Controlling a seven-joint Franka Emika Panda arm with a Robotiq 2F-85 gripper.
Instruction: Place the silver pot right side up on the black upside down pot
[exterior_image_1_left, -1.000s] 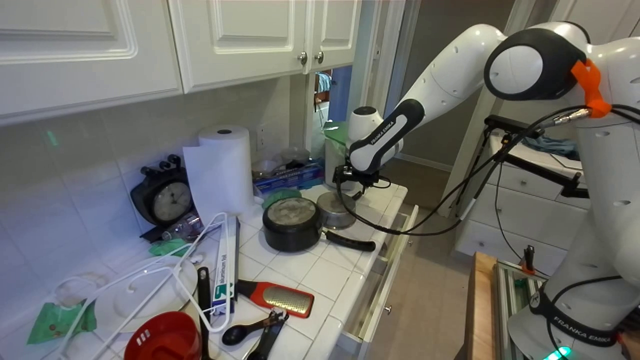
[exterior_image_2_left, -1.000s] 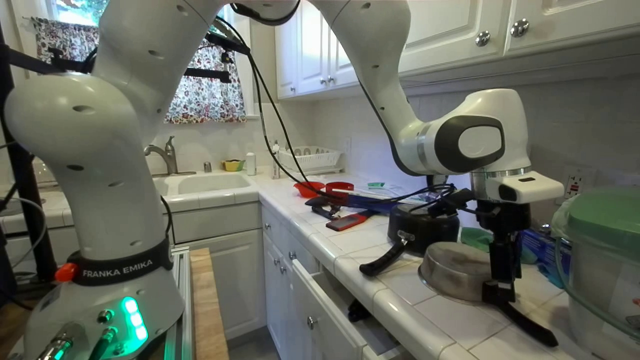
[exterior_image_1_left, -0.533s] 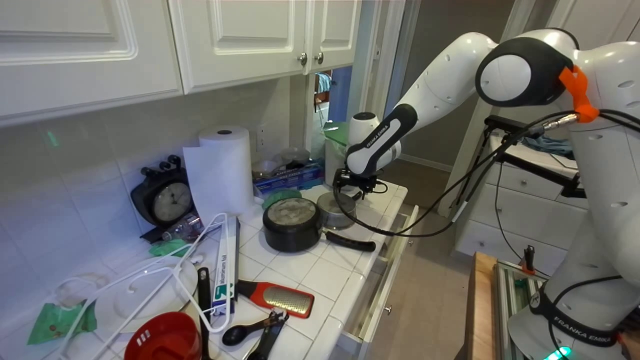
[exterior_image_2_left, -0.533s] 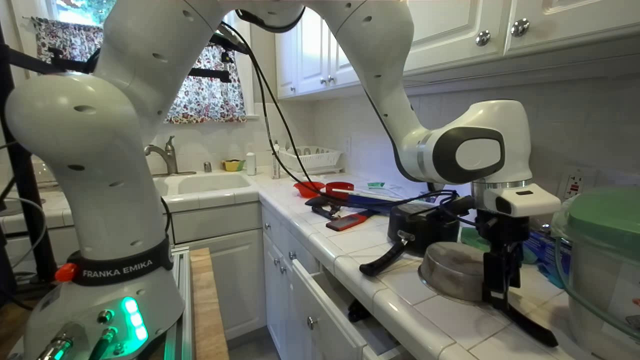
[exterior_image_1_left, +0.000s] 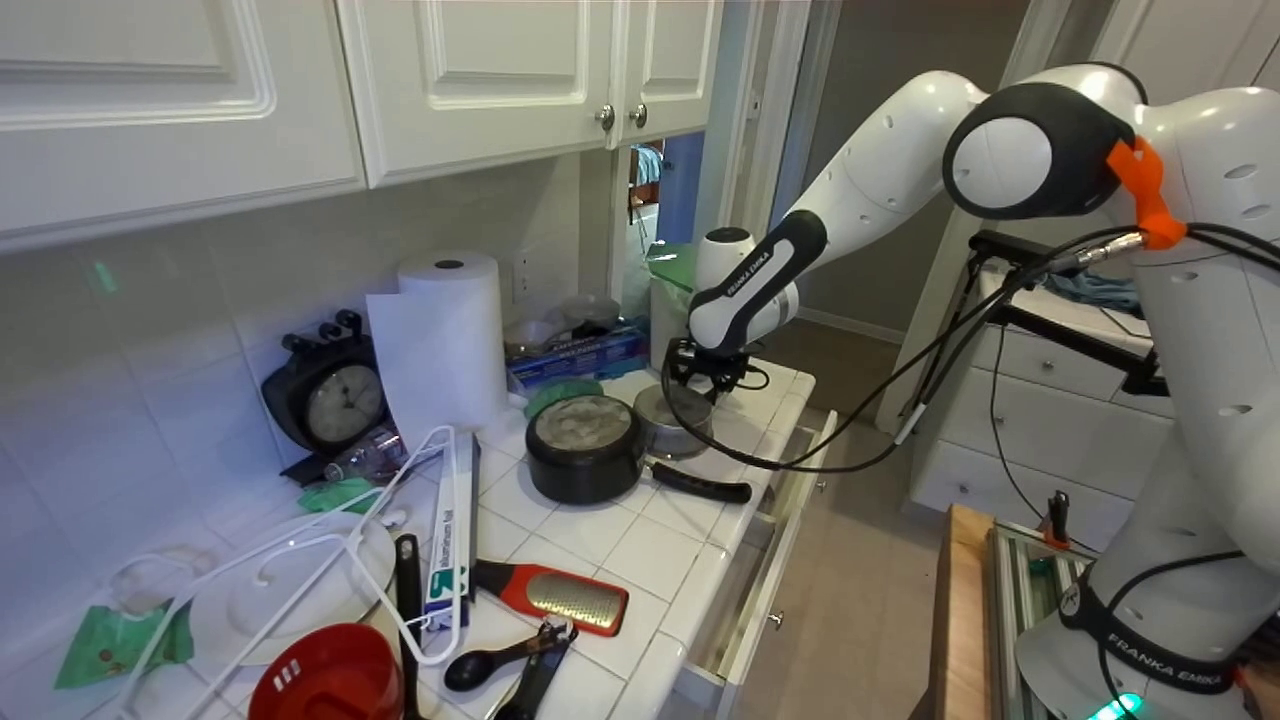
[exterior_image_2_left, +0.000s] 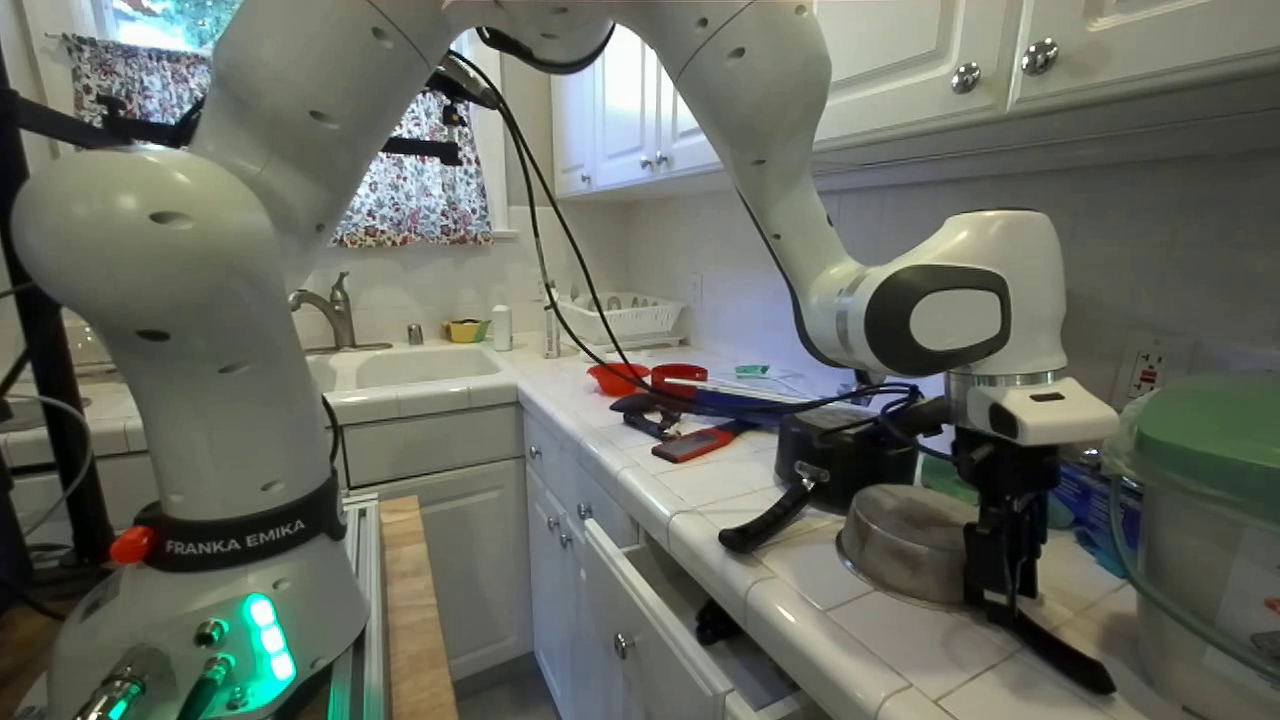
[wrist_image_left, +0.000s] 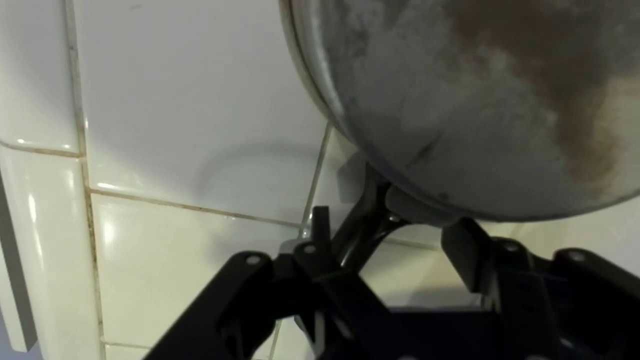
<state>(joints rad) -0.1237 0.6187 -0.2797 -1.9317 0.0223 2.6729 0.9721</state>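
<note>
The silver pot (exterior_image_2_left: 905, 545) (exterior_image_1_left: 672, 425) stands upside down on the tiled counter, its stained base up; this base also fills the upper right of the wrist view (wrist_image_left: 480, 100). Its black handle (exterior_image_2_left: 1065, 650) points away from the black pot. The black upside down pot (exterior_image_1_left: 590, 465) (exterior_image_2_left: 850, 465) sits beside the silver pot, base up, its handle towards the counter edge. My gripper (wrist_image_left: 385, 227) (exterior_image_2_left: 990, 590) is open and points down at the handle's root, close to the pot wall. In the wrist view the handle (wrist_image_left: 362, 225) lies between the fingers, nearer the left one.
A tall container with a green lid (exterior_image_2_left: 1220, 520) stands close beside my gripper. A blue box (exterior_image_1_left: 580, 360) and a paper towel roll (exterior_image_1_left: 455, 340) stand by the wall. A red grater (exterior_image_1_left: 570, 595) lies before the black pot. An open drawer (exterior_image_1_left: 760, 590) juts out below the counter edge.
My gripper has moved down to the silver pot's handle, its fingers staying apart. Both pots have stayed where they were.
</note>
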